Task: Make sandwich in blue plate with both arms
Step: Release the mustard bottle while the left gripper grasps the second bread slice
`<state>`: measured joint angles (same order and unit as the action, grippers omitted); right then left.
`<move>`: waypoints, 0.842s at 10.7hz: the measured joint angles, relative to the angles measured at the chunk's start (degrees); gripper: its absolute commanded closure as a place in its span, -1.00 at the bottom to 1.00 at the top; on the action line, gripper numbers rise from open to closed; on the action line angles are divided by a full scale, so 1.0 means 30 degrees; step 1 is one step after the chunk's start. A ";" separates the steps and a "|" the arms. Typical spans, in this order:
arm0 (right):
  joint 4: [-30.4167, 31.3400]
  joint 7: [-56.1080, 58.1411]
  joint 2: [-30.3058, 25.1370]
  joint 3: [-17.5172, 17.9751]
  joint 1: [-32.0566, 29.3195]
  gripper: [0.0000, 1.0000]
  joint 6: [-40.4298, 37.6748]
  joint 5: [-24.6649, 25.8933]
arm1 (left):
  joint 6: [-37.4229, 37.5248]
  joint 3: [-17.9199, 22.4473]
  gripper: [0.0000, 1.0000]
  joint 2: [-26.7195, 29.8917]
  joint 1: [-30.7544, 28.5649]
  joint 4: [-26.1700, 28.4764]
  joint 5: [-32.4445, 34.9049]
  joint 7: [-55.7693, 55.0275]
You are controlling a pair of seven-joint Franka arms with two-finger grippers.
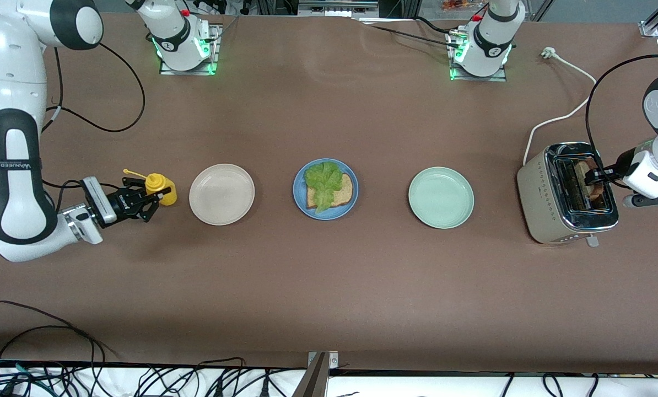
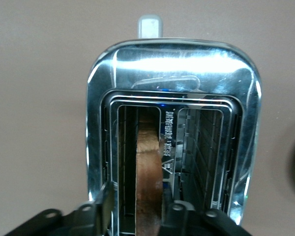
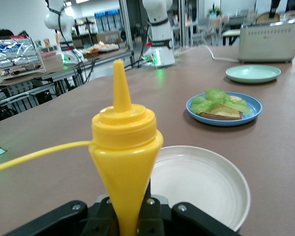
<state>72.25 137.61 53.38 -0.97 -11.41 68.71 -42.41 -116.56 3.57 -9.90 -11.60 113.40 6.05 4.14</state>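
The blue plate (image 1: 329, 216) sits mid-table with one tan bread slice (image 1: 344, 190) on it and a green lettuce leaf (image 1: 322, 179) on the slice; the right wrist view shows the plate (image 3: 250, 105) too. A second browned slice (image 2: 148, 167) stands on edge in a slot of the toaster (image 1: 549, 215). My left gripper (image 2: 140, 201) reaches down over that slot, open, its fingers (image 2: 105, 204) on either side of the slice with a gap on one side. My right gripper (image 1: 150, 201) is shut on an upright yellow squeeze bottle (image 3: 125, 142) beside the cream plate.
A bare cream plate (image 1: 221, 194) lies between the bottle and the blue plate. A bare pale green plate (image 1: 441, 197) lies between the blue plate and the toaster. The toaster's white cable (image 1: 560, 118) runs toward the left arm's base.
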 measured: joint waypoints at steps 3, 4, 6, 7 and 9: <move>0.0009 0.2015 0.1662 0.0040 -0.0485 0.73 -0.0512 -0.0961 | -0.0103 -0.0018 1.00 0.0021 0.0005 -0.0014 0.0157 -0.0017; 0.0008 0.2102 0.1957 0.0044 -0.0521 0.72 -0.0629 -0.0970 | -0.0115 -0.0035 1.00 0.0074 0.0016 -0.0065 0.0157 -0.0017; 0.0008 0.2112 0.2426 0.0045 -0.0675 0.71 -0.0762 -0.0970 | -0.0126 -0.0186 1.00 0.0445 0.0054 -0.0374 0.0160 -0.0016; 0.0008 0.2111 0.2591 0.0045 -0.0739 0.66 -0.0940 -0.0971 | -0.0124 -0.0240 1.00 0.0836 0.0072 -0.0566 0.0171 -0.0006; 0.0007 0.2080 0.2794 0.0044 -0.0865 0.60 -0.1147 -0.0969 | -0.0058 -0.0386 1.00 0.2086 0.0088 -0.0801 0.0183 0.0005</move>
<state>72.27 143.85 61.76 -0.84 -14.00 65.27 -45.32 -116.74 2.41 -3.64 -11.34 111.00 6.60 4.16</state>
